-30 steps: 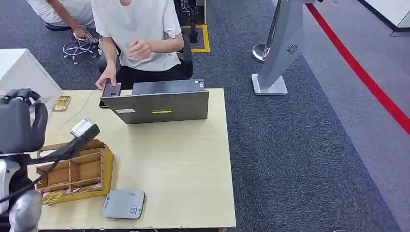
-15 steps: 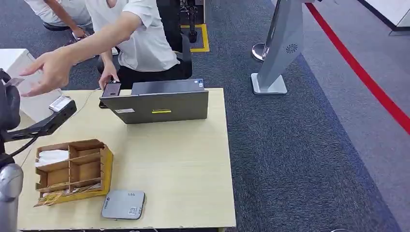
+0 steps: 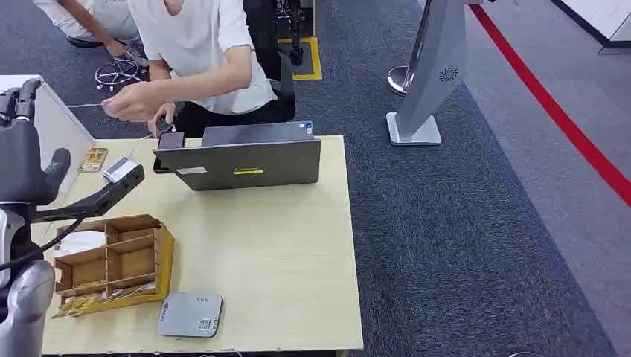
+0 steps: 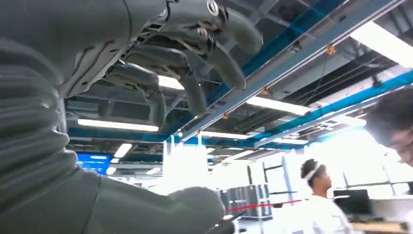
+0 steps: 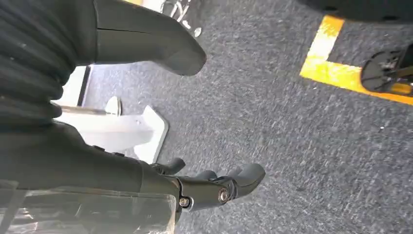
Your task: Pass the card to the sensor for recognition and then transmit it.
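Observation:
A person's hand [image 3: 126,103] behind the table pinches the thin card [image 3: 85,105], seen edge-on, just beyond my raised left hand [image 3: 26,152]. In the left wrist view my left hand [image 4: 122,58] points up at the ceiling, fingers apart, holding nothing. The flat grey sensor [image 3: 190,314] lies near the table's front edge, next to the wooden divider box [image 3: 111,264]. My right hand [image 5: 97,165] hangs over dark carpet with thumb and fingers apart and nothing in it.
A grey laptop [image 3: 249,160] stands at the back of the wooden table [image 3: 283,253], with a phone [image 3: 171,140] beside it under the person's other hand. A white cabinet [image 3: 52,123] stands at the left. A metal post [image 3: 431,82] stands on the carpet to the right.
The person reached over to my left hand, took the card from it and drew it back over the table's far edge. My left arm shifted slightly.

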Available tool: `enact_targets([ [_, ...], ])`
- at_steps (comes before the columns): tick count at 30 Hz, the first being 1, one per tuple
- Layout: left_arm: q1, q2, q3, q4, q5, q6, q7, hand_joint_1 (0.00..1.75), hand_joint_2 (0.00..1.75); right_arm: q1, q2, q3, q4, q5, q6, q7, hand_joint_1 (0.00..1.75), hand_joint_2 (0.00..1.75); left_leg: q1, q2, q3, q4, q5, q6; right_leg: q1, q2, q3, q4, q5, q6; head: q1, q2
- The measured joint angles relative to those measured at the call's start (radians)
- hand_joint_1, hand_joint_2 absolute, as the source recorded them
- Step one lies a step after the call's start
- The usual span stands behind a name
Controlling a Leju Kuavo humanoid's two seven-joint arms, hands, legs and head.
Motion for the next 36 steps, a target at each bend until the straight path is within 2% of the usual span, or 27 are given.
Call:
enact_targets([
  [5,0.119,-0.073,-0.009,-0.144,0.0,0.031,-0.083,0.0,1.75,0.032,0.0,0.052,-0.03,-0.099,-0.022,0.057,0.0,1.75,0.0,0.0,0.0,0.0,-0.001,0.001,0.0,0.001,0.0,0.0,-0.001,0.001,0.002,0.0],
  [9,0.309,-0.125,-0.011,-0.268,0.002,0.092,-0.12,0.0,1.75,0.078,0.0,0.119,-0.078,-0.205,-0.045,0.129,0.0,1.75,0.0,0.003,0.0,0.0,-0.005,0.0,0.0,0.003,-0.001,0.0,-0.003,0.002,0.001,0.0],
  [12,0.444,-0.149,-0.01,-0.312,0.007,0.137,-0.141,0.0,1.75,0.102,0.0,0.163,-0.109,-0.247,-0.06,0.162,0.0,1.75,0.0,0.002,0.0,0.0,-0.006,0.001,0.0,0.003,0.0,0.0,-0.005,0.001,0.002,0.0],
  [16,0.603,-0.169,0.011,-0.314,0.022,0.184,-0.155,0.0,1.75,0.118,0.0,0.198,-0.139,-0.278,-0.069,0.178,0.0,1.75,0.0,0.002,0.0,0.0,-0.006,0.001,0.0,0.003,0.0,0.0,-0.005,0.002,0.002,0.0],
  [19,0.676,-0.181,0.035,-0.293,0.032,0.187,-0.148,0.0,1.75,0.12,0.0,0.209,-0.154,-0.275,-0.069,0.186,0.0,1.75,0.0,0.002,0.0,0.0,-0.006,0.001,0.0,0.003,0.0,0.0,-0.005,0.002,0.001,0.0],
  [24,0.746,-0.224,0.127,-0.196,0.043,0.232,-0.203,0.0,1.75,0.12,0.0,0.214,-0.167,-0.263,-0.056,0.181,0.0,1.75,0.0,0.002,0.0,0.0,-0.006,0.001,0.0,0.003,0.0,0.0,-0.005,0.002,0.001,0.0],
  [31,0.743,-0.333,0.349,-0.028,0.002,0.285,-0.315,0.0,1.75,0.12,0.0,0.231,-0.169,-0.258,-0.056,0.172,0.0,1.75,0.0,0.002,0.0,0.0,-0.005,0.001,0.0,0.003,0.001,0.0,-0.004,0.002,0.002,0.0],
  [36,0.726,-0.37,0.451,0.057,0.001,0.306,-0.312,0.0,1.75,0.12,0.0,0.236,-0.169,-0.254,-0.048,0.166,0.0,1.75,0.0,0.002,0.0,0.0,-0.005,0.001,0.0,0.002,0.001,0.0,-0.004,0.002,0.001,0.0],
])
